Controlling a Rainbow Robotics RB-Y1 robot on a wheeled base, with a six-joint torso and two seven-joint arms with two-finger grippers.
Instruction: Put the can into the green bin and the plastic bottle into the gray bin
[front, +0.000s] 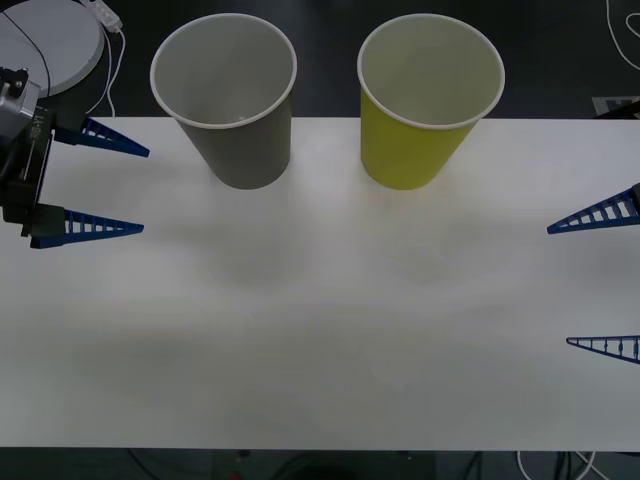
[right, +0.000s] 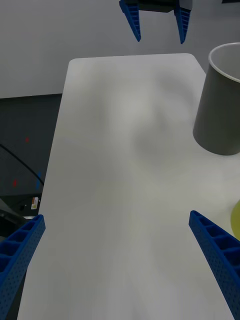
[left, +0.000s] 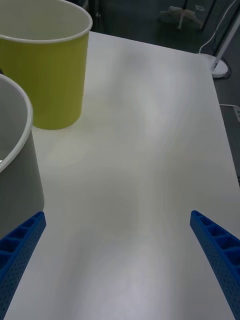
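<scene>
Upper centre of the front view: gray bin and green bin are standing upright side by side on the table, mouths facing up, tapering downward; likely light and tippable. Left gripper and right gripper are hovering at the edges, fingers spread, empty

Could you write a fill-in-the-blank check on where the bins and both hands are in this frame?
1. The gray bin stands on the white table to the robot's ____ of the green bin.
2. Both bins stand ____, mouths facing up.
3. The left hand and the right hand both have their fingers ____.
4. Each hand holds ____.

Missing words: left; upright; open; nothing
</scene>
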